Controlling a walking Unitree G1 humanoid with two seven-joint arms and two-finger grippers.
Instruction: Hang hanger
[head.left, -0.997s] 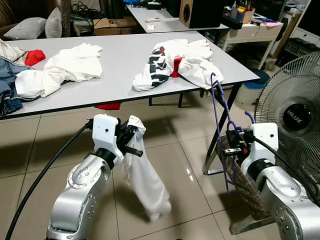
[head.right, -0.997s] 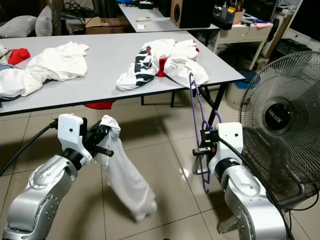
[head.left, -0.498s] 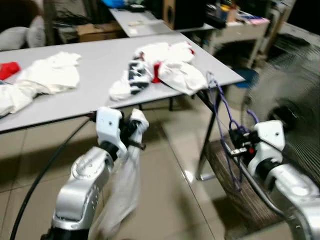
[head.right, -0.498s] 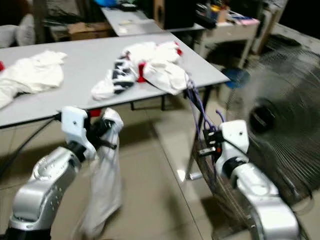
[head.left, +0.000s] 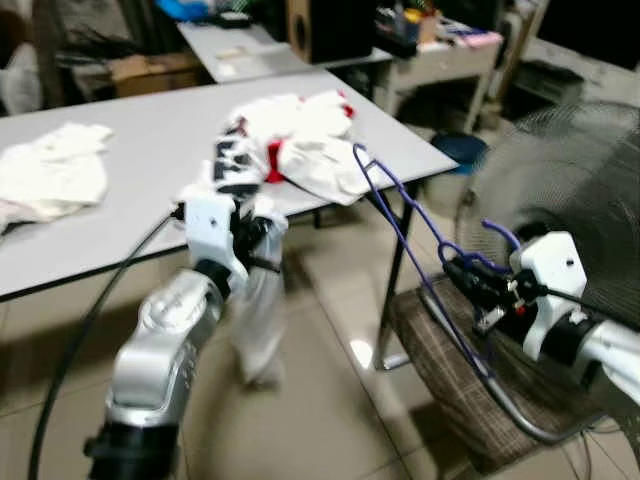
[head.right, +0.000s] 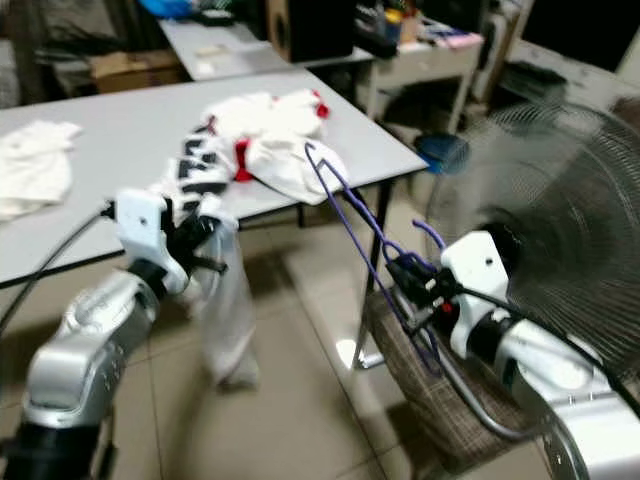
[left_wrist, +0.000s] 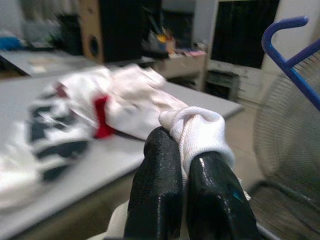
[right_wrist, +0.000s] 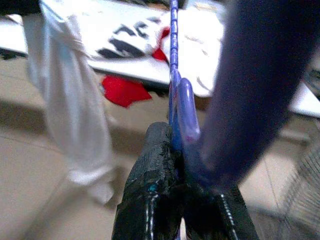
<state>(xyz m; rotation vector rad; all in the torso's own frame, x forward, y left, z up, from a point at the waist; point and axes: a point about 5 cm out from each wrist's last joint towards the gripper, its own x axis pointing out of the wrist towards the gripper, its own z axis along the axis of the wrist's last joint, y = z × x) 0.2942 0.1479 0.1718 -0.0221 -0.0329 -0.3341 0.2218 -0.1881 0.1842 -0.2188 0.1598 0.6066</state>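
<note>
My right gripper (head.left: 468, 272) is shut on a purple hanger (head.left: 410, 250), which slants up and to the left toward the table corner; its hook (head.left: 500, 233) curls just above the wrist. The right wrist view shows the black fingers (right_wrist: 152, 200) clamped on the hanger's purple bars (right_wrist: 176, 95). My left gripper (head.left: 262, 240) is shut on a white garment (head.left: 258, 310) that hangs down toward the tiled floor. The left wrist view shows the cloth bunched (left_wrist: 197, 132) between the two fingers (left_wrist: 157, 200). The eye views are blurred.
A grey table (head.left: 130, 140) holds a pile of white, black and red clothes (head.left: 285, 140) and another white garment (head.left: 50, 175). A large standing fan (head.left: 570, 190) is at the right, a chair with a brown checked seat below it.
The camera has swung right, so the whole picture shifted left. My right gripper has tilted the hanger, which now slants up-left instead of standing nearly upright. The white garment swings under my left gripper.
</note>
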